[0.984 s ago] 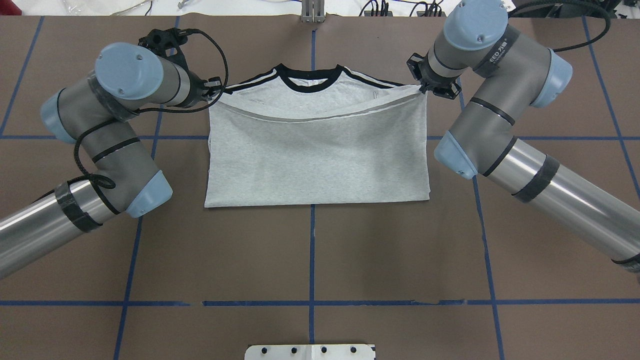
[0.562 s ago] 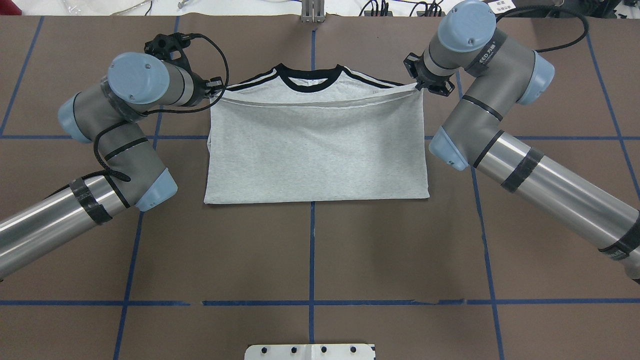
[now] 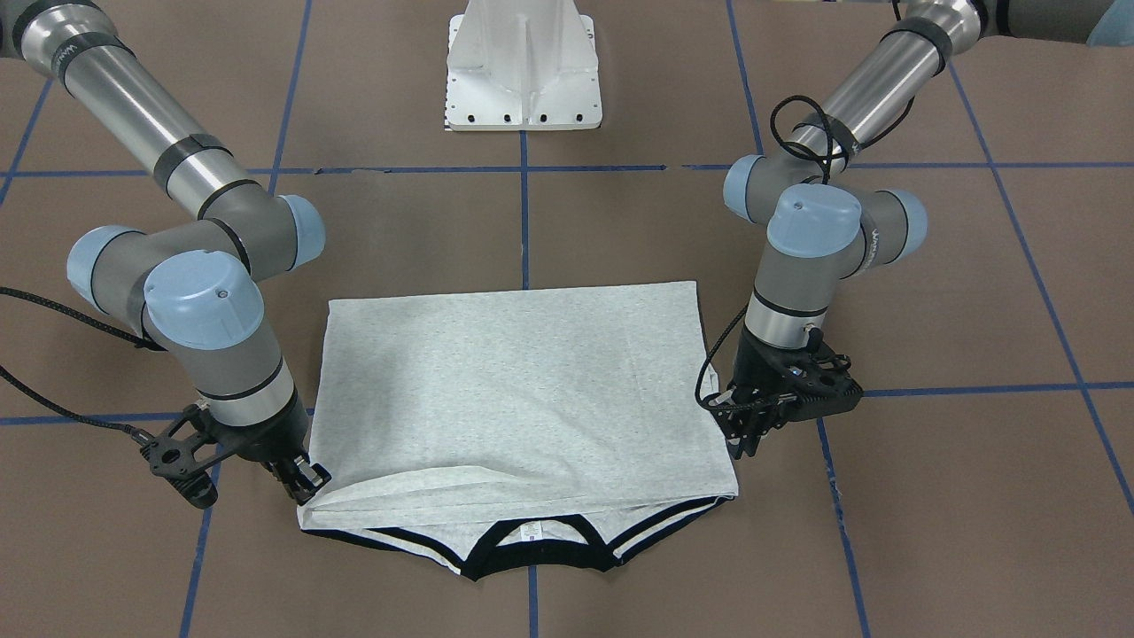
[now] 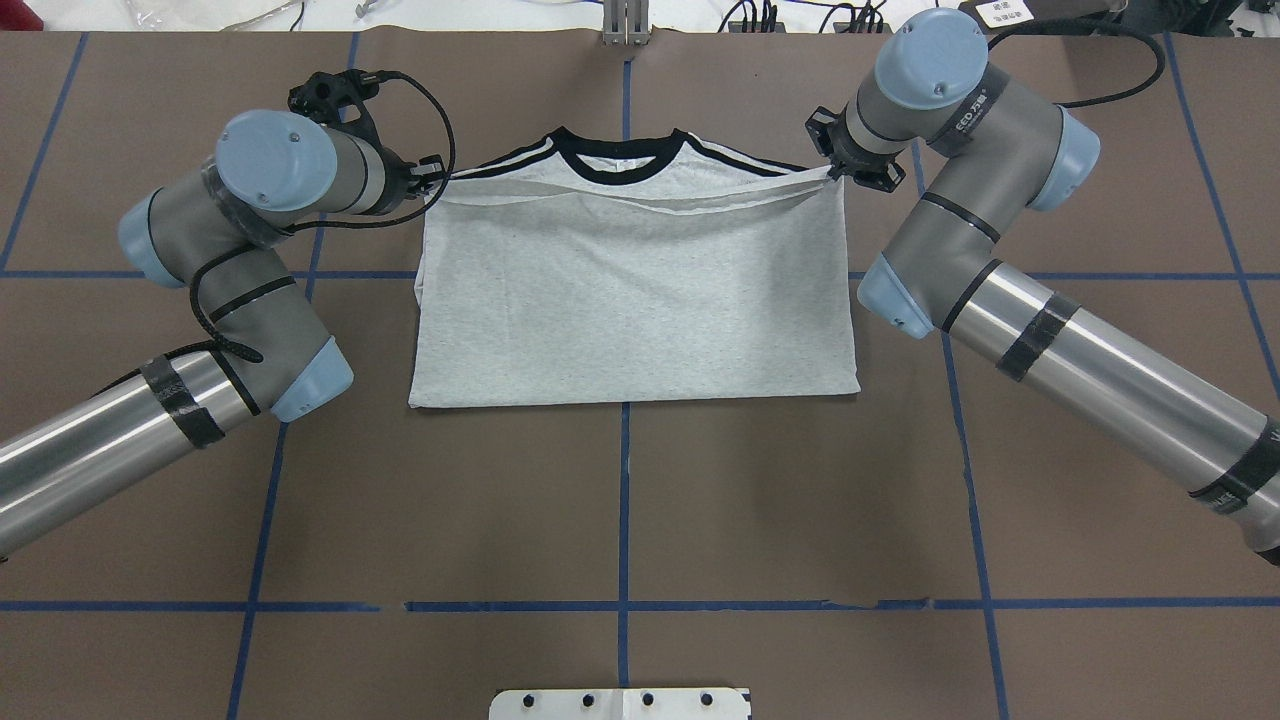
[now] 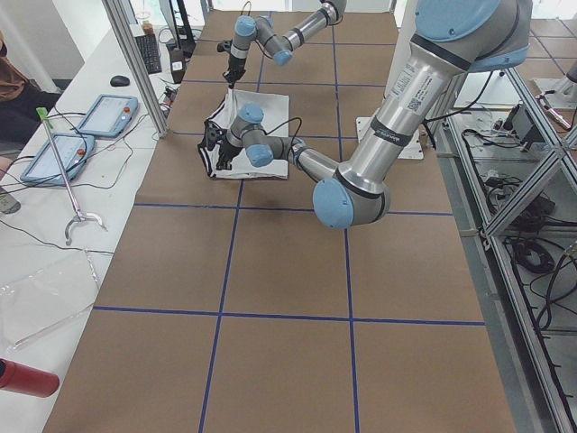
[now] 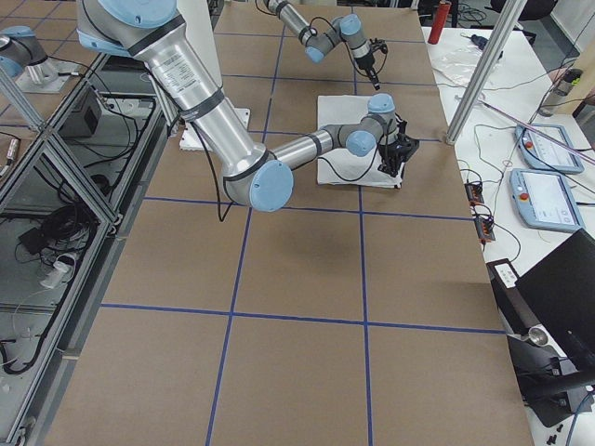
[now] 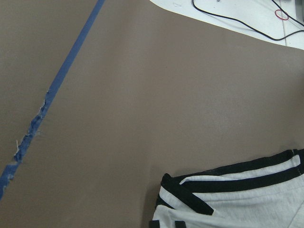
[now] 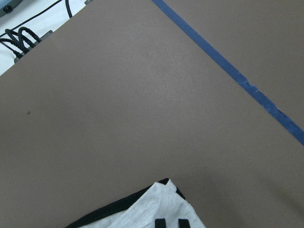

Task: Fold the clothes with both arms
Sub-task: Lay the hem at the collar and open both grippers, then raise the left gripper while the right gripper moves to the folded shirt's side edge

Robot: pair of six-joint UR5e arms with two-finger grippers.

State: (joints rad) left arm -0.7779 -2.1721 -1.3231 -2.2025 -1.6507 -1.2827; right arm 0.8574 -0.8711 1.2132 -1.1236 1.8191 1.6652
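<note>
The light grey T-shirt [image 4: 635, 300] lies folded in half at the table's far middle, its hem brought up to just short of the black collar [image 4: 620, 160]. My left gripper [image 4: 437, 180] sits at the hem's left corner and my right gripper [image 4: 838, 172] at its right corner, each starting to open on the hem. In the front-facing view the shirt [image 3: 523, 381] has its top layer slightly raised at the right gripper [image 3: 306, 483]; the left gripper [image 3: 738, 443] is at the opposite edge. Both wrist views show only a striped shoulder [image 7: 247, 199] [image 8: 156, 209]; the print is hidden.
The white pedestal [image 3: 523, 71] stands at the robot's side of the brown table. Blue tape lines [image 4: 624, 500] cross the tabletop. A side bench beyond the far edge holds tablets [image 5: 99, 113], cables and a red cylinder [image 5: 27, 379].
Both grippers moved the hem farther toward the collar and lower. The raised fold that showed a shadowed gap has flattened onto the shirt.
</note>
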